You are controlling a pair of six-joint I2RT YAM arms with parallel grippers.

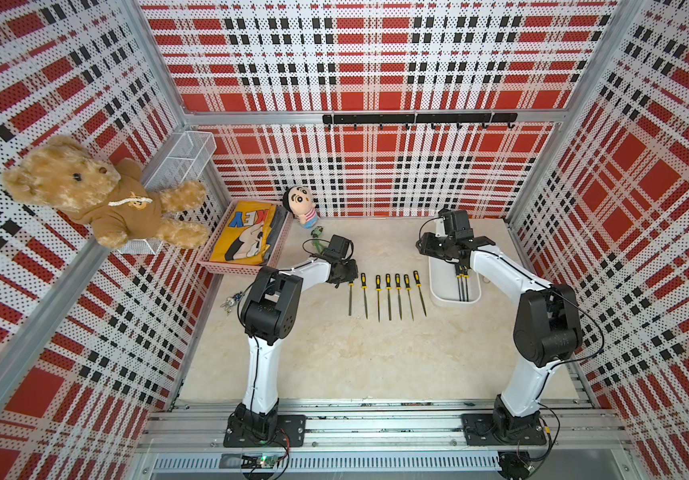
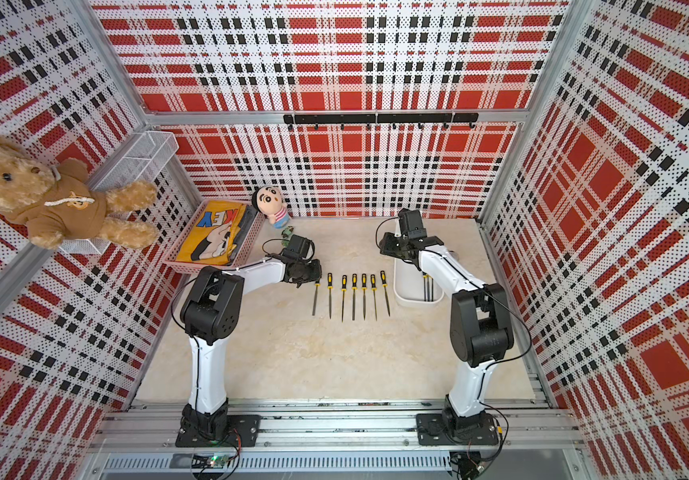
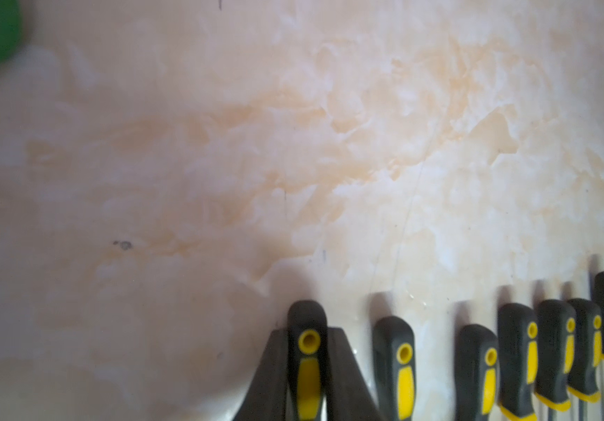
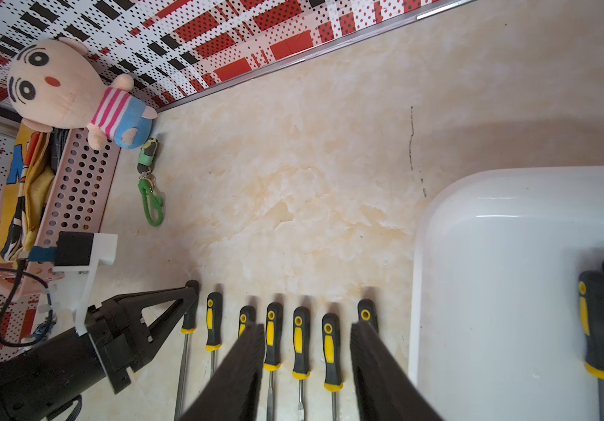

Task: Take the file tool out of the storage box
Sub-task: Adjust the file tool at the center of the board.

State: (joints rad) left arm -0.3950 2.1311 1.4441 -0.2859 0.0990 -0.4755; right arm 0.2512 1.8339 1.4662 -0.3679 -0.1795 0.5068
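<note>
**Left gripper (image 3: 308, 332) is clamping the handle of a black-and-yellow-handled steel file (image 1: 350, 300), the end one of a seven-file row on the beige marbled tabletop (image 1: 334, 357).**
The left arm (image 1: 270, 307) is bending at the elbow, with the forearm reaching inward and the wrist pitching down. The right gripper (image 4: 308, 328), fingers apart and holding nothing, is hovering beside the shallow white plastic storage box (image 4: 482, 237). The right arm (image 1: 501, 270) is arching over it, where more files (image 1: 462, 286) are lying.

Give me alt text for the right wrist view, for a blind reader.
The open right gripper frames seven files in a row on the table; the left gripper is shut on the end file. Nearby, the storage box holds more files.
</note>
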